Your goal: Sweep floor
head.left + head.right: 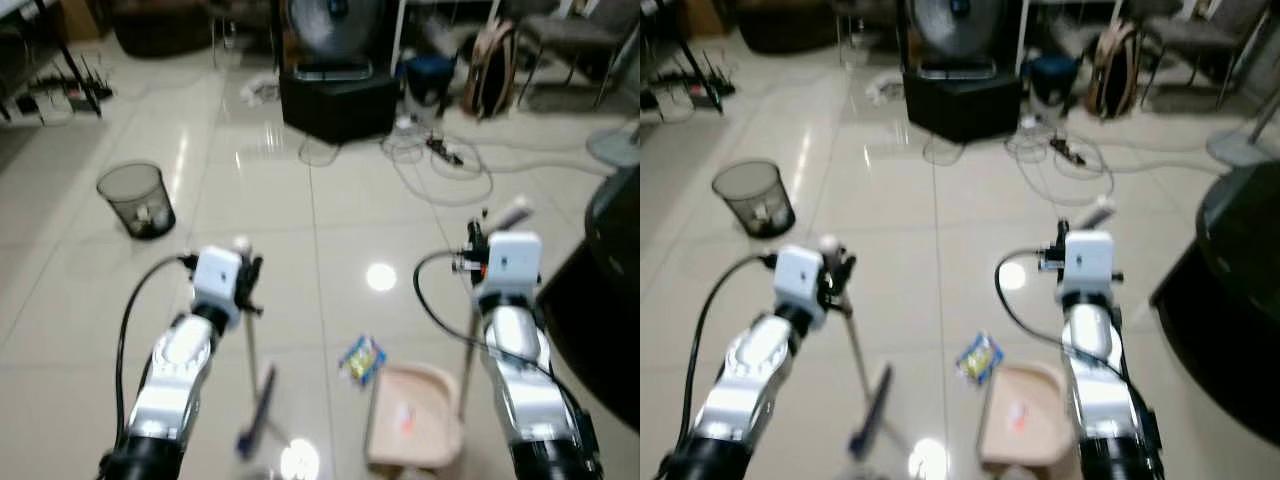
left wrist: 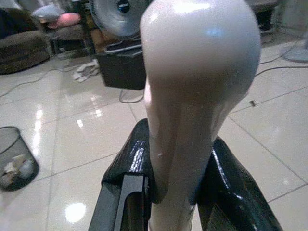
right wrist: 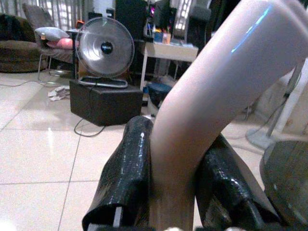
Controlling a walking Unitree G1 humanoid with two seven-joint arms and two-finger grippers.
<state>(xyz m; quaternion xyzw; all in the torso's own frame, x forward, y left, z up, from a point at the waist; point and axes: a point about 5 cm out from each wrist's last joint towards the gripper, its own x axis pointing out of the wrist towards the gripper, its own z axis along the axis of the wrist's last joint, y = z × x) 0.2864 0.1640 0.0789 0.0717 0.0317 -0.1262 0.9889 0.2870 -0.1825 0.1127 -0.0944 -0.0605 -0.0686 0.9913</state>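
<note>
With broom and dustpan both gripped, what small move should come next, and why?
Probably draw the broom, held by the left gripper, toward the wrapper. It lies just outside the dustpan held by the right gripper.

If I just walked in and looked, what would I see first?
The two silver arms up front: the left gripper is shut on a broom handle and the right gripper is shut on a dustpan handle. On the tiles between them lie a blue and yellow wrapper and the beige dustpan. Farther back, left, stands a black mesh bin.
</note>
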